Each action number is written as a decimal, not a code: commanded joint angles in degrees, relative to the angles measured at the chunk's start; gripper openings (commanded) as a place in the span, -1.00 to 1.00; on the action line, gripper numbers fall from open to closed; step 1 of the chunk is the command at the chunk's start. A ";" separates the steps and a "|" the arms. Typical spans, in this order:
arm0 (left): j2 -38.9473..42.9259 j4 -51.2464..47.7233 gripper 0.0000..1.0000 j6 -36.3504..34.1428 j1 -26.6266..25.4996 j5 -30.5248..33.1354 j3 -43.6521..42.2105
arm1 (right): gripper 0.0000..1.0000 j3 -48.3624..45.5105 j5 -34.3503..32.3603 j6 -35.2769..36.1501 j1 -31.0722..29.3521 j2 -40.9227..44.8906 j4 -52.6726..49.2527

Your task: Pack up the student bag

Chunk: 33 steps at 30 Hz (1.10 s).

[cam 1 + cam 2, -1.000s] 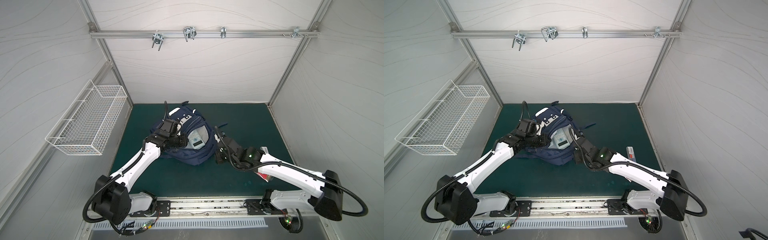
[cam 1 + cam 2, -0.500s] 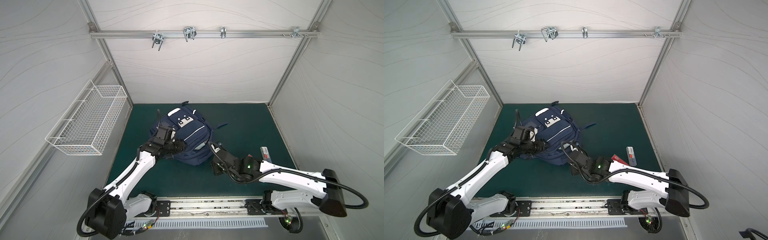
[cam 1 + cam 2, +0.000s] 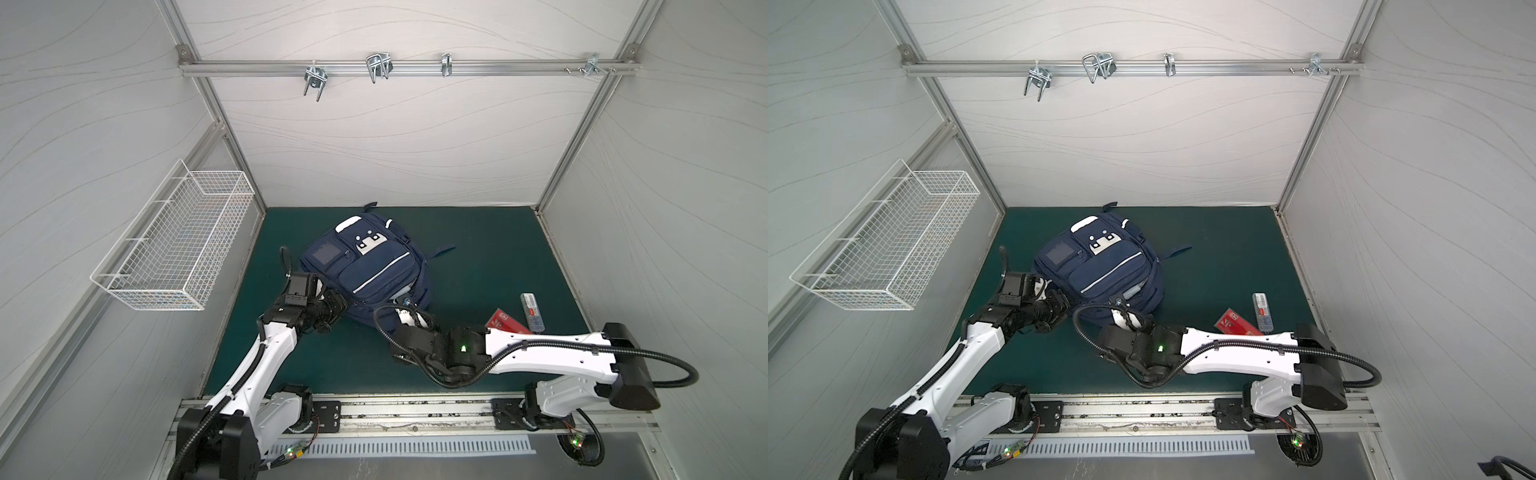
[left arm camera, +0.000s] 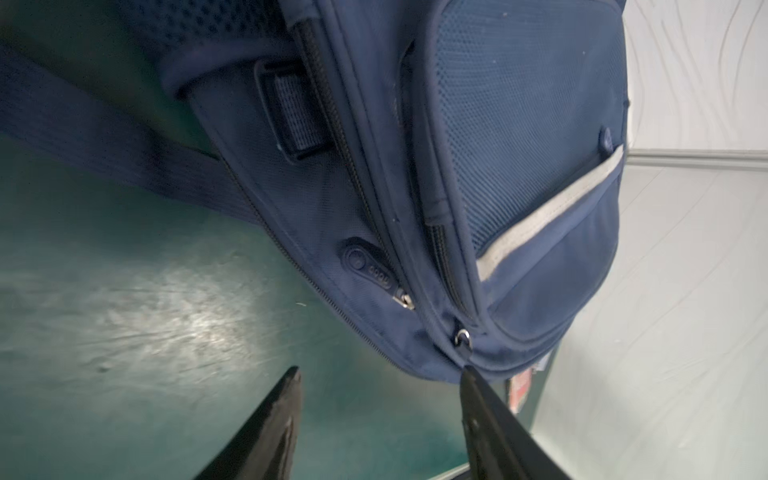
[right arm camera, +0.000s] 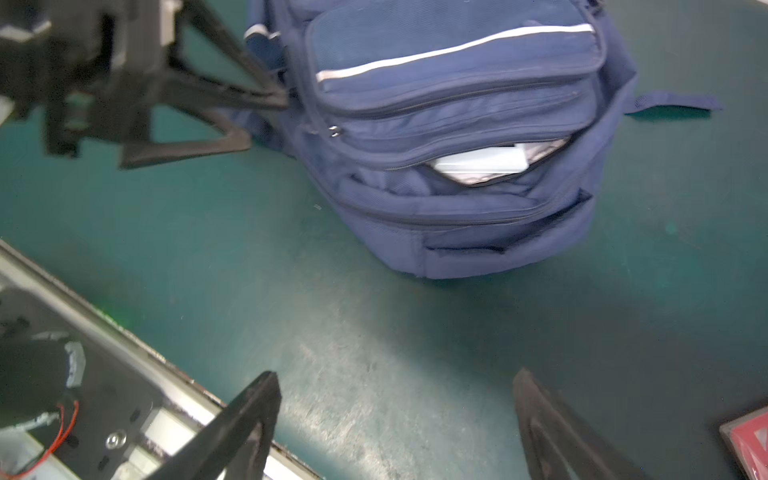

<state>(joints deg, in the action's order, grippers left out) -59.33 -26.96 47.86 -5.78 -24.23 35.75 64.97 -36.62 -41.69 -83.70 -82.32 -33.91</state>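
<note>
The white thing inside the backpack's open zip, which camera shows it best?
Right wrist view: the white item lies plainly in the gaping compartment of the student bag. In both top views it is only a pale sliver; the left wrist view misses it.

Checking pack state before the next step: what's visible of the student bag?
The student bag is a navy fabric backpack with white reflective stripes, a dotted white patch and zipped front pockets. It lies front up on the green mat, one strap trailing out. A compartment at its near end gapes, showing pale lining and a white flat item. The open left gripper sits at its corner by a zip pull; contact unclear.
</note>
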 commanded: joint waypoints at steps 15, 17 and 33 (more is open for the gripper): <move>-14.63 20.72 -0.35 6.20 1.98 -1.27 1.75 | 0.03 0.56 6.97 -0.74 1.23 -2.77 4.41; -16.77 21.12 -0.57 5.82 2.00 -1.74 2.79 | -0.03 0.42 7.20 -0.92 1.49 -2.93 4.38; -5.63 24.33 -1.00 15.07 0.75 -7.28 3.34 | -0.42 1.88 20.63 -1.40 9.38 -5.87 15.51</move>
<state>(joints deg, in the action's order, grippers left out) -68.77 -7.11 59.66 -4.25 -28.71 36.56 65.52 -20.38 -42.61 -75.85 -86.63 -23.33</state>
